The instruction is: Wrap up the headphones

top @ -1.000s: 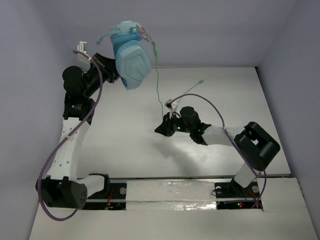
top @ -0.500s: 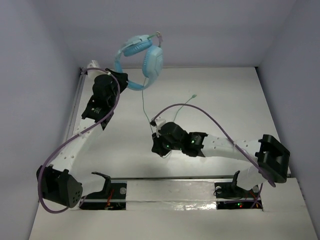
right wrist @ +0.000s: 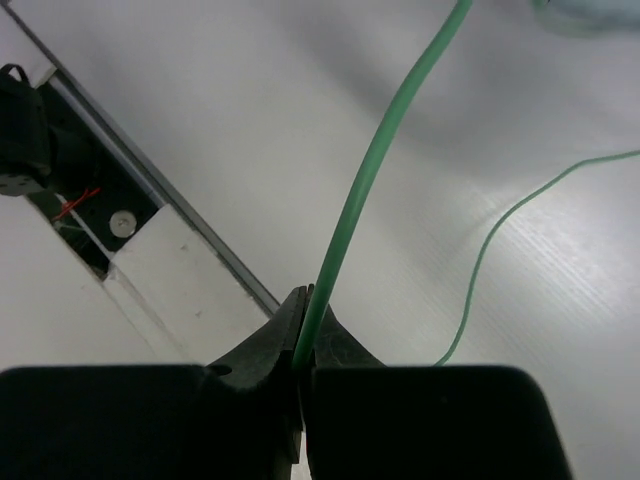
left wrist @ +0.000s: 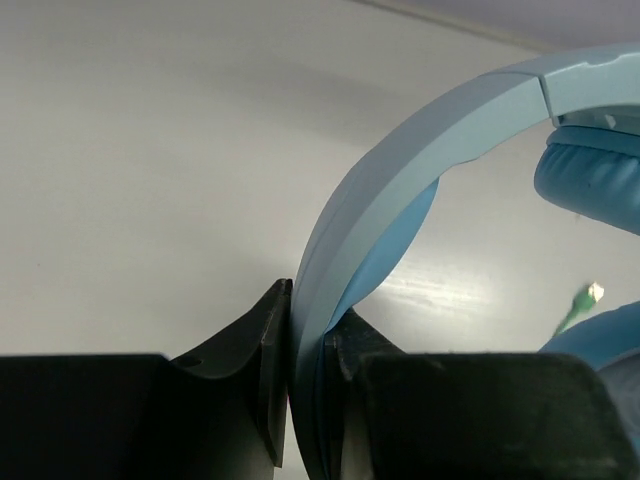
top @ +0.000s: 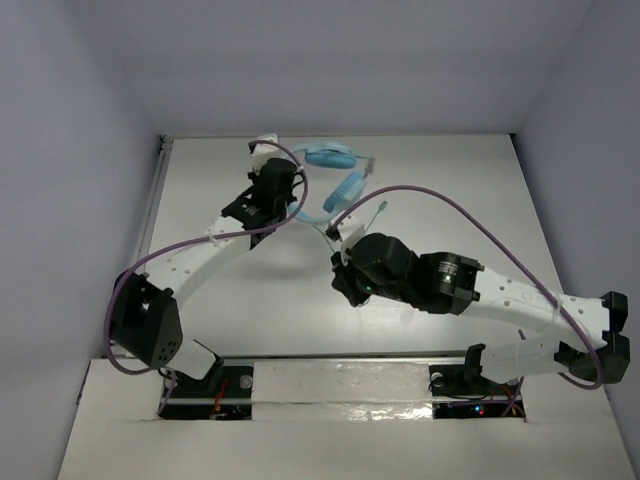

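wrapping stage: early by my judgement; the cable runs loose and no turns show around the headphones.
table (top: 250,310): white; the headphones are over its far middle, between the two wrists.
headphones (top: 335,165): light blue, earcups toward the far wall; i cannot tell whether they rest on the table.
headband (left wrist: 400,190): arcs up from the left jaws to an earcup (left wrist: 590,175).
left gripper (left wrist: 305,335): jaws closed on the headband, clamping it edge-on.
right gripper (right wrist: 305,330): jaws pinched closed on the cable, which rises straight out of the tips.
cable (right wrist: 385,140): pale green and thin; a slack curve lies on the table beyond the pinch.
plug end (top: 384,204): free, near the earcups.
doing it well: pin the headband firmly, hold the cable lightly taut, lay even turns side by side, and mind that the free end does not snag.
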